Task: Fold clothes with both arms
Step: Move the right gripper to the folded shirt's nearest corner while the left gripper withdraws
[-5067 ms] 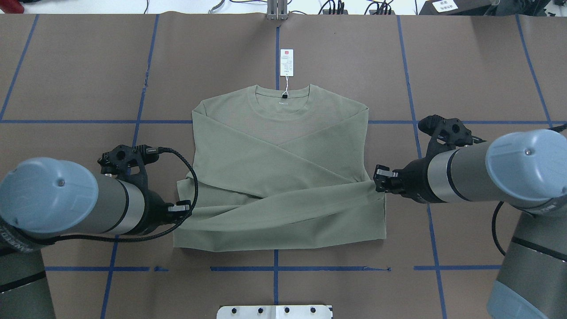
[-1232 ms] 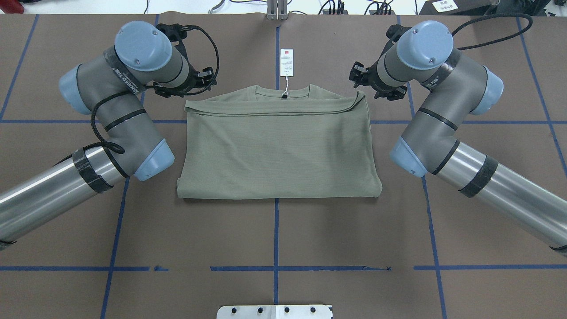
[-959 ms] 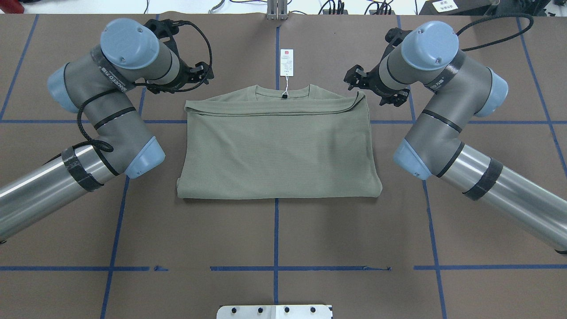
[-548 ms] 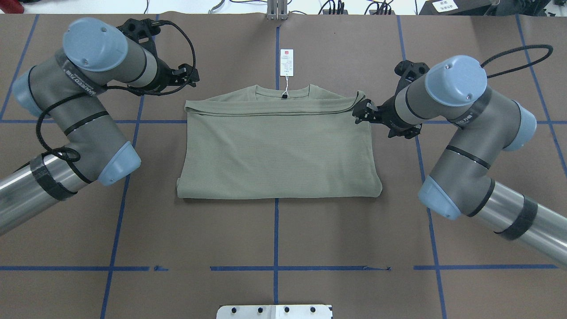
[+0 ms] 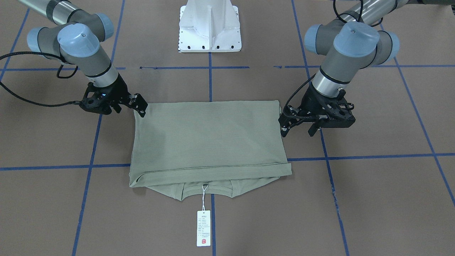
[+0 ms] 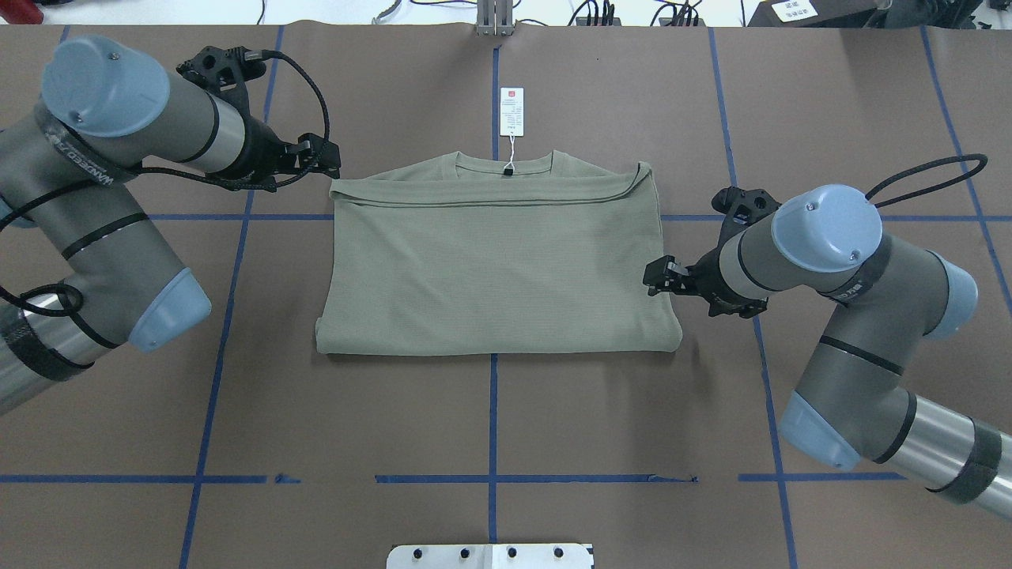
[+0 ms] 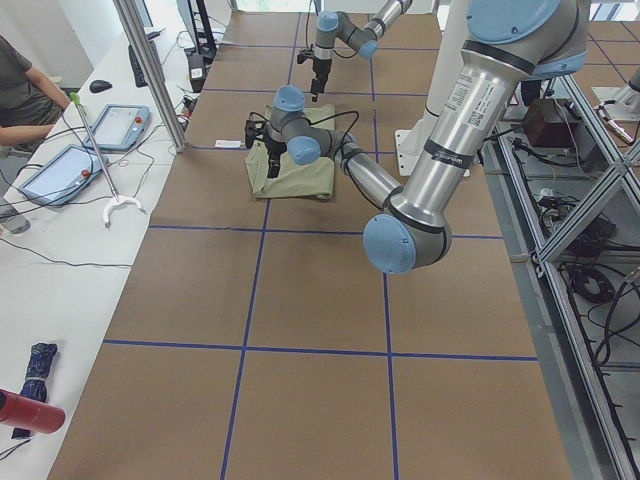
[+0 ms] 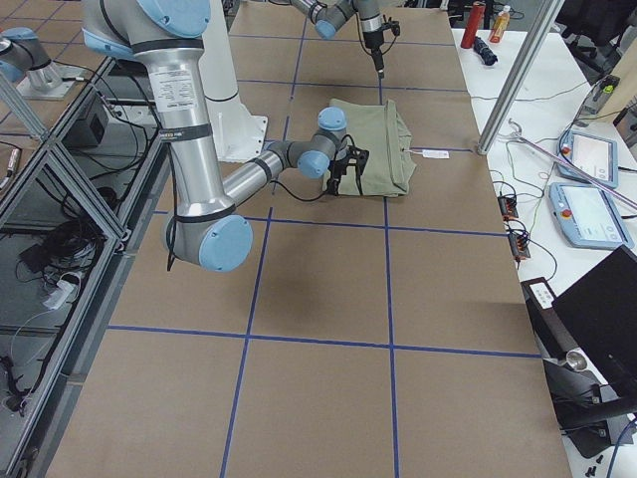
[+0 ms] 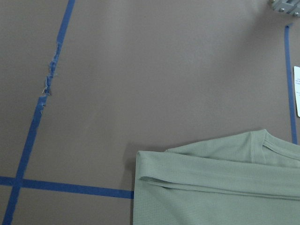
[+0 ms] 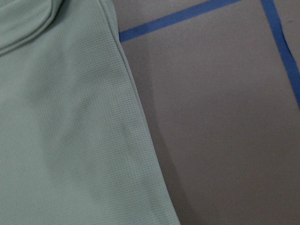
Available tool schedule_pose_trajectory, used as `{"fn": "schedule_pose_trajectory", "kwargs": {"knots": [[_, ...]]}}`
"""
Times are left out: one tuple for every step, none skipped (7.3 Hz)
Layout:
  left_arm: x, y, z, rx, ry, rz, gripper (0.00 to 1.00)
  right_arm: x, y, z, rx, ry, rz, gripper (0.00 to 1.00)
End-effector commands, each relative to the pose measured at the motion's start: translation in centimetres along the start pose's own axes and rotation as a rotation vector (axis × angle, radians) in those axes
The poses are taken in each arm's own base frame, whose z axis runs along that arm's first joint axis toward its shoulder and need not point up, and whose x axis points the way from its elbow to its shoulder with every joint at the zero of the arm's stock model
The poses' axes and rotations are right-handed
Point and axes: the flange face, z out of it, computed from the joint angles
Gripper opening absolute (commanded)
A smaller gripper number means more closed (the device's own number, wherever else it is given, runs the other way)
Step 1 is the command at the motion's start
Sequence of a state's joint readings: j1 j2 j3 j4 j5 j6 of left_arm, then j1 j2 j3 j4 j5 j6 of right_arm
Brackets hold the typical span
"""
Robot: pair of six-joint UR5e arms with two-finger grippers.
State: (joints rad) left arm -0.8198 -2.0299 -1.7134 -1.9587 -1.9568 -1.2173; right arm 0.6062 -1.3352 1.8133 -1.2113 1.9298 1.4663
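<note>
On the table [image 6: 490, 442], the shirt [image 6: 498, 269] is lying folded in half at frame centre, hem meeting the collar. The left gripper [image 6: 332, 160] is hovering off its upper-left corner and the right gripper [image 6: 651, 280] beside its right edge. Both are spread, gripping nothing, probably lining up the next fold. The tag [image 6: 511, 111] is trailing above the collar.

Folded sage-green knit shirt [image 9: 220, 187] on a brown table cover [image 9: 164, 70].
Its layered corner meets a blue tape line [image 9: 70, 187]; a white tag [image 9: 296, 82] shows at the right edge.
</note>
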Motion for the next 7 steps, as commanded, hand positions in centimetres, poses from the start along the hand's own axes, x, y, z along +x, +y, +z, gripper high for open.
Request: {"fn": "schedule_pose_trajectory", "kwargs": {"knots": [[-1.8,0.4,0.5,0.0,-0.023,-0.015,1.0,0.0,2.3,1.3,-0.033,0.013,-0.024,1.0],[-3.1,0.8,0.3,0.028,-0.042,-0.008,1.0,-0.3,3.1,1.7,-0.043,0.015,-0.034,1.0],[-2.7,0.8,-0.4,0.043,-0.032,-0.001,1.0,-0.5,3.3,1.8,-0.048,0.015,-0.037,1.0],[-2.5,0.9,-0.6,0.045,-0.028,-0.001,1.0,-0.4,3.7,2.3,-0.056,0.022,-0.041,0.98],[-2.4,0.9,-0.8,0.046,-0.024,0.001,1.0,-0.4,3.7,2.4,-0.059,0.025,-0.04,0.92],[-2.3,1.0,-1.1,0.048,-0.02,0.002,1.0,-0.5,3.8,2.4,-0.06,0.023,-0.041,0.66],[-2.1,1.0,-1.3,0.049,-0.016,-0.001,1.0,-0.5,3.8,2.3,-0.065,0.021,-0.044,0.25]]}}
